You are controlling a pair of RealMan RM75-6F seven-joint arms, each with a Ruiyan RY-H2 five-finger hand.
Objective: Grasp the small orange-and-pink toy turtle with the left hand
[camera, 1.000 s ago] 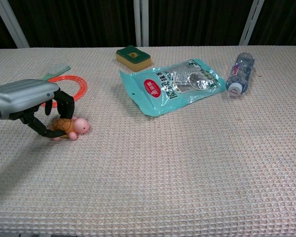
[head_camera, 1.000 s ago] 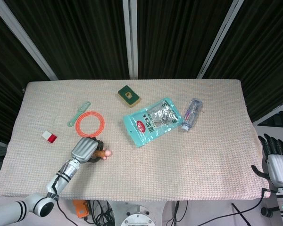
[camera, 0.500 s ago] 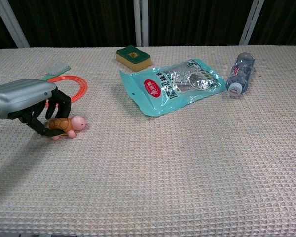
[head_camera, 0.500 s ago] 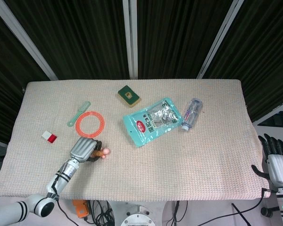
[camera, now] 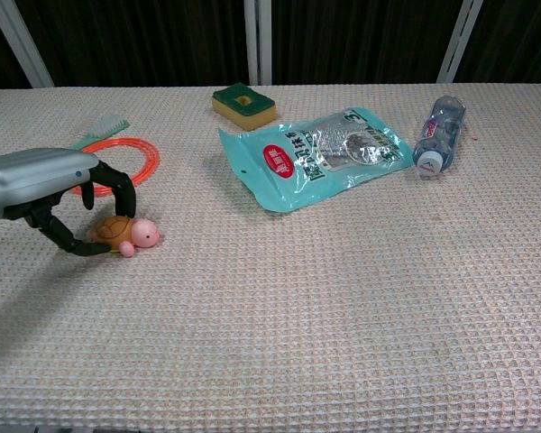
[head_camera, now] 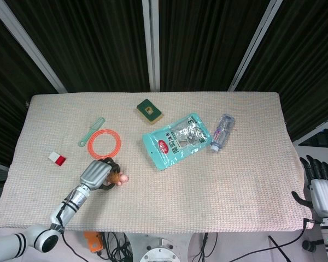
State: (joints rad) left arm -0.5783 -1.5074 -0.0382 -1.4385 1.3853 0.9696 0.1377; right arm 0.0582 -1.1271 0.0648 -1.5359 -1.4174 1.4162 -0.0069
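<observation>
The small orange-and-pink toy turtle (camera: pixel 122 233) lies on the table cloth at the near left, its pink head pointing right; it also shows in the head view as the turtle (head_camera: pixel 119 177). My left hand (camera: pixel 50 185) (head_camera: pixel 97 174) is on the turtle's left and grips it: dark fingers (camera: pixel 117 185) arch over the shell and the thumb presses its rear from below. The turtle sits low, at or just above the cloth. My right hand (head_camera: pixel 320 188) hangs off the table's right edge, fingers apart, holding nothing.
An orange ring (camera: pixel 126 155) and a green comb (camera: pixel 104 128) lie just behind the left hand. A green-yellow sponge (camera: pixel 243 102), a teal snack bag (camera: pixel 316 153) and a clear bottle (camera: pixel 440 131) lie further back. A red-white block (head_camera: pixel 57 159) sits at the far left.
The left hand has stayed in place with the turtle, which has turned a little. The fingers arch a bit looser over the shell. The right hand is still.
</observation>
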